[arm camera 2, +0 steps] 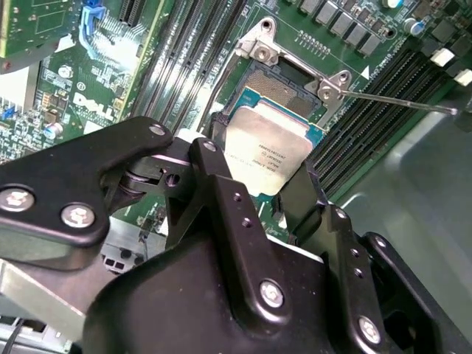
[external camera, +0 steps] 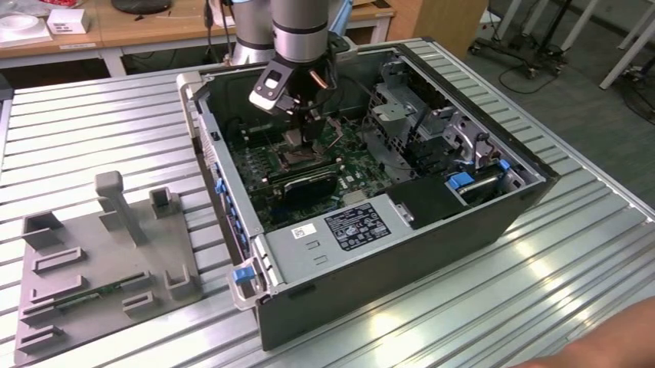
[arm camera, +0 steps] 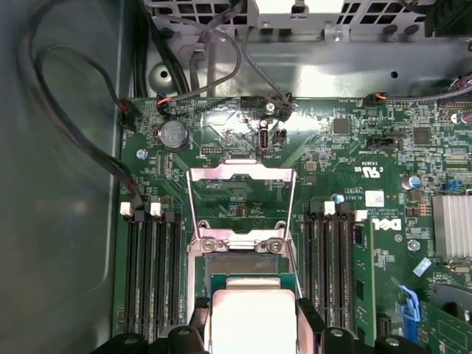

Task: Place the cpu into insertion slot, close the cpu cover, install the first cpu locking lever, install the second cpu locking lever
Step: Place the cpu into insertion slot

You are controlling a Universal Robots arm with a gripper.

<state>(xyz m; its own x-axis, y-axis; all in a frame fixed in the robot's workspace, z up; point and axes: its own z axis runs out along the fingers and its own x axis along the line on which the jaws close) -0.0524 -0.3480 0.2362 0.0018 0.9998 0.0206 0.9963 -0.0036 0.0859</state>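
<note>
1. cpu point(arm camera 2: 265, 151), a pale silver square on a green-edged base, is pinched at two opposite edges between the black fingers point(arm camera 2: 210, 177) of the gripper point(arm camera 2: 259, 164), whose jaws are closed on it. It sits right over the insertion slot point(arm camera 2: 284, 76) and hides much of the slot's dark centre. I cannot tell whether it rests in the slot or is just above it.
2. In the first wrist view, the cpu cover point(arm camera: 241, 174), a thin silvery frame with a window, stands open. It is folded back from its hinge, away from the slot, so the slot is uncovered. Long black memory slots point(arm camera: 147, 273) flank the slot on both sides.
3. In the second wrist view, a thin locking lever point(arm camera 2: 398, 101) reaches from a corner of the slot's metal rim out over the memory slots.
4. At the far left of the exterior frame, a grey moulded holder point(external camera: 103, 261) with upright posts lies on the ribbed metal table point(external camera: 92, 115), well apart from the gripper.
5. In the centre of that frame, an open computer case point(external camera: 409, 253) lies on its side on the table, with the green motherboard point(external camera: 353, 165) inside it.
6. At the upper centre, the arm point(external camera: 299, 23) reaches down into the case, with the gripper low over the board.
7. Towards the exterior view's right, inside the case, are a silver drive cage point(external camera: 404, 107) and a black box point(external camera: 430, 201) just beside a blue tab point(external camera: 461, 181).
</note>
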